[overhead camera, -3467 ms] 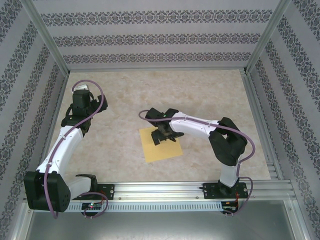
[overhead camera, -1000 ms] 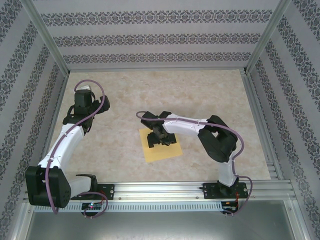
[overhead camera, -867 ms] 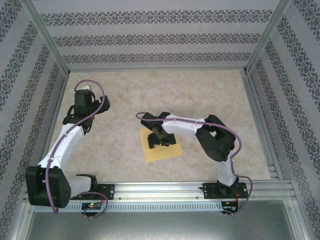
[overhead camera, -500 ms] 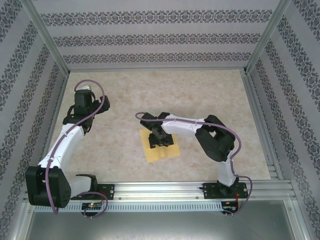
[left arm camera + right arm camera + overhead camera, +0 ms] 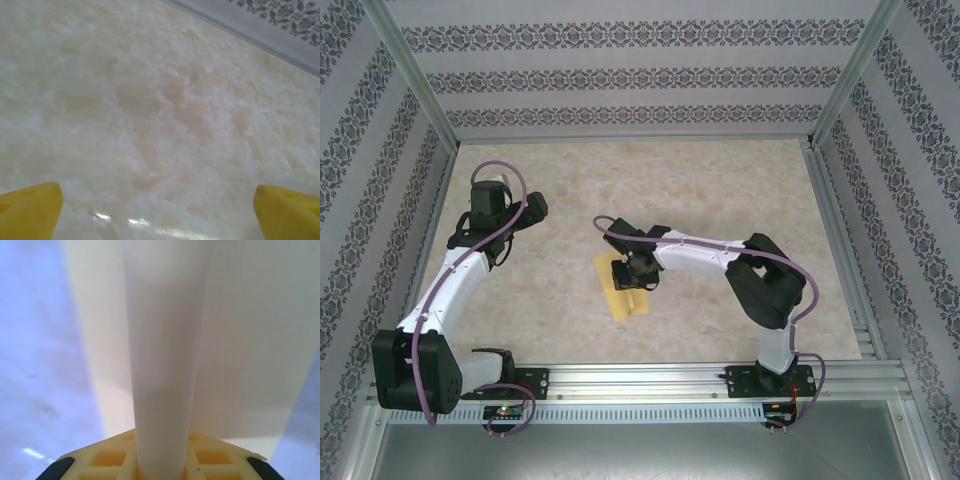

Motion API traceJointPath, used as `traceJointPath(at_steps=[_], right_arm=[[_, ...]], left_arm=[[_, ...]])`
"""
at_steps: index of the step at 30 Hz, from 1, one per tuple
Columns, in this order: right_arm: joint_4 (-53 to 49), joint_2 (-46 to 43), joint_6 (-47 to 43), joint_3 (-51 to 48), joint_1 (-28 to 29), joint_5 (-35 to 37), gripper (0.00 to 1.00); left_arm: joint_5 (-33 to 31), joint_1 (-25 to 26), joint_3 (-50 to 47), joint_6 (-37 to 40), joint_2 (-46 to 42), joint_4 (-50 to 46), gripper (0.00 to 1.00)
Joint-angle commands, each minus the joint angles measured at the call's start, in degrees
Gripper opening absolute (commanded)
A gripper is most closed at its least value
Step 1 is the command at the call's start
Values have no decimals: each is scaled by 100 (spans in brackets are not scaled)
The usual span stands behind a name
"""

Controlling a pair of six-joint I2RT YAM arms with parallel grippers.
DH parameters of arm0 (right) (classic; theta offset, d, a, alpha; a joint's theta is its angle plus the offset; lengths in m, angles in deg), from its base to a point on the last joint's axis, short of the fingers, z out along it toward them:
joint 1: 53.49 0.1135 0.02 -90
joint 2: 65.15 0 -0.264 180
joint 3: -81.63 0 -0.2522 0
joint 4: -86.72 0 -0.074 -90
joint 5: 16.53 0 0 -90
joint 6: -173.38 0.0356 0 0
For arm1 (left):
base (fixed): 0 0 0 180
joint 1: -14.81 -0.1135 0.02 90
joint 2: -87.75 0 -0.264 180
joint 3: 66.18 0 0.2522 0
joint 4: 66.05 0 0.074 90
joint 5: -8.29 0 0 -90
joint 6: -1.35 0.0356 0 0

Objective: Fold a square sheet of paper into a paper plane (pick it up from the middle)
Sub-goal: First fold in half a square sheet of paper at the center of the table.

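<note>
The square sheet of paper (image 5: 621, 297), yellow-orange, lies near the table's middle, drawn into a narrow strip with its middle pulled up. My right gripper (image 5: 633, 272) points down on that middle and is shut on it. In the right wrist view a raised ridge of paper (image 5: 165, 355) runs straight up from between the yellow fingers (image 5: 112, 458), and the rest of the sheet falls away on both sides. My left gripper (image 5: 496, 232) hangs over bare table at the left, well apart from the paper. Its yellow fingertips (image 5: 30, 210) stand wide open with nothing between them.
The marble-patterned table (image 5: 720, 190) is fenced by patterned walls and an aluminium frame (image 5: 620, 136). A metal rail (image 5: 640, 378) with the arm bases runs along the near edge. Bare table lies behind and to the right of the paper.
The right gripper has closed on the paper's middle. The flat square has bunched into a narrower raised fold, its right part drawn in. The left arm has barely moved.
</note>
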Motion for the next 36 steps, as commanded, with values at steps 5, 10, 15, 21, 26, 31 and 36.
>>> traceJointPath(at_steps=[5, 10, 15, 21, 26, 31, 36], right_arm=[[2914, -730, 592, -971, -562, -2055, 23], [2783, -500, 512, -1101, -846, -1915, 24], [1875, -141, 30, -766, -912, -1225, 27], [1492, 27, -114, -627, -927, -713, 33], [1049, -100, -294, -560, -925, -131, 48], [627, -225, -371, -420, -930, 264, 55], [561, -170, -338, -375, -934, 282, 54]], left_arm=[[1500, 110, -591, -861, 139, 679, 90], [1722, 204, -881, -1091, 190, 1064, 87], [1758, 312, -968, -1168, 314, 1219, 86], [1749, 405, -966, -1147, 413, 1247, 86], [1734, 463, -967, -1123, 459, 1257, 86], [1732, 541, -935, -1132, 523, 1224, 86], [1976, 626, -929, -1181, 636, 1197, 82]])
